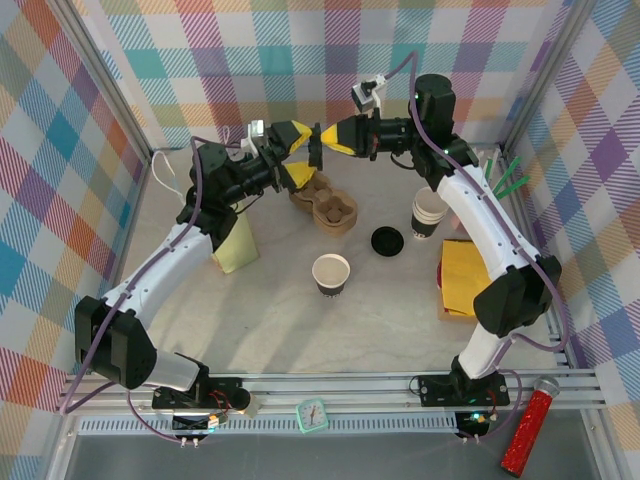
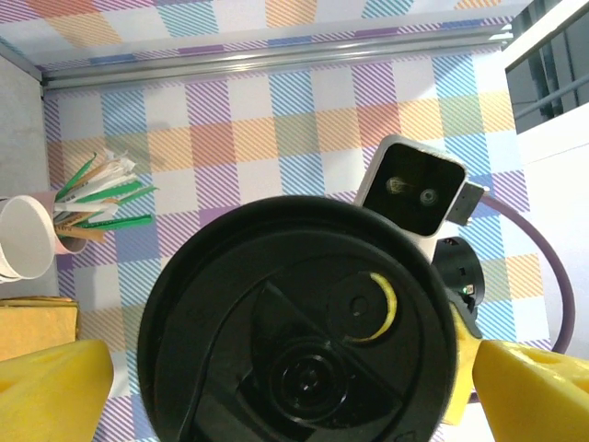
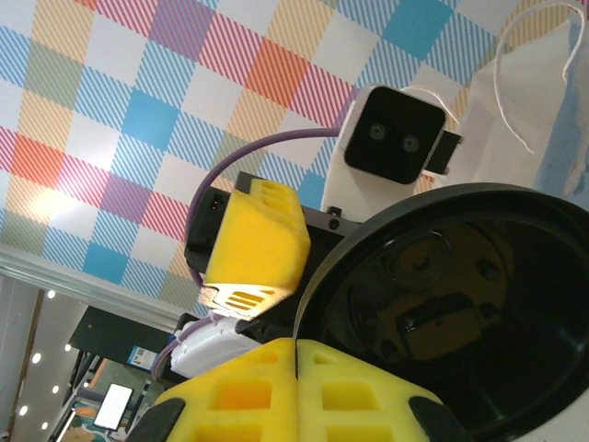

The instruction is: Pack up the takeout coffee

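1. Two arms meet above the far side of the pale worktop. The left tool stands wide open, its yellow fingers flanking a round black plastic lid. The right tool is closed on that lid's rim and holds it edge-up in the air.
2. Pale paper bag, at the left, partly hidden behind the left arm. It is judged the destination, and that arm crowds the route to it.
3. Brown moulded-pulp cup carrier, at far centre beneath both tools.
4. Flat yellow stack, at the right beside the right arm.
5. Stack of lidless cream paper cups, just beyond the yellow stack.
6. Takeout coffee: a small cream paper cup with a dark sleeve, upright and open-mouthed near mid-worktop, apart from everything else. It is judged light, thin-walled and easily crushed or tipped; its contents cannot be told. It is best held gently around the sleeve, below the rim, and kept upright.
7. Second round black lid, flat on the worktop near the cup's right. It is probably thin and slick.
8. Bunch of green and white sticks, at the far right.
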Tool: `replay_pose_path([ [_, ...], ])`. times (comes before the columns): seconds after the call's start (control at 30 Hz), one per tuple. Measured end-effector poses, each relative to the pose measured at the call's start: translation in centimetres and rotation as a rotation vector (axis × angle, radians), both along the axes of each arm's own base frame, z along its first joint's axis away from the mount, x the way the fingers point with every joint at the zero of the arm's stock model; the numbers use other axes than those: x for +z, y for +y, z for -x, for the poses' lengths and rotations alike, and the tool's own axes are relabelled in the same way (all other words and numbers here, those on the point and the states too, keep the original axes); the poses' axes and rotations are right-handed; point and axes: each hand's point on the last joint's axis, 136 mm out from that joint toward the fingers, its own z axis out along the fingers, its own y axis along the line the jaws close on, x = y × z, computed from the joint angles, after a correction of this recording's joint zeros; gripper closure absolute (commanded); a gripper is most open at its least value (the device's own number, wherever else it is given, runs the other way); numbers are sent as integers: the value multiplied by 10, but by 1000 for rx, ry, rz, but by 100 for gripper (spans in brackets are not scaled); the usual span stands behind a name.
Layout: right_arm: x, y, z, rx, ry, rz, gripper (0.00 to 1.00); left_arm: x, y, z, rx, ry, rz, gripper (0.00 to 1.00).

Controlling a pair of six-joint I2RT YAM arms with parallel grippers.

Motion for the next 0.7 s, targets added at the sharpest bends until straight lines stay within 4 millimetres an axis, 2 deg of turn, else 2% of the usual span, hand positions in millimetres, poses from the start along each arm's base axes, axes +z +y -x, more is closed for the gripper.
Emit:
replay_pose_path([
  [0.13,-2,0,0,0,6,3,100,4,5,0,9,-8,0,2],
  [0.7,-2,0,1,0,8,3,100,7,3,4,-16,-15,-2,5],
])
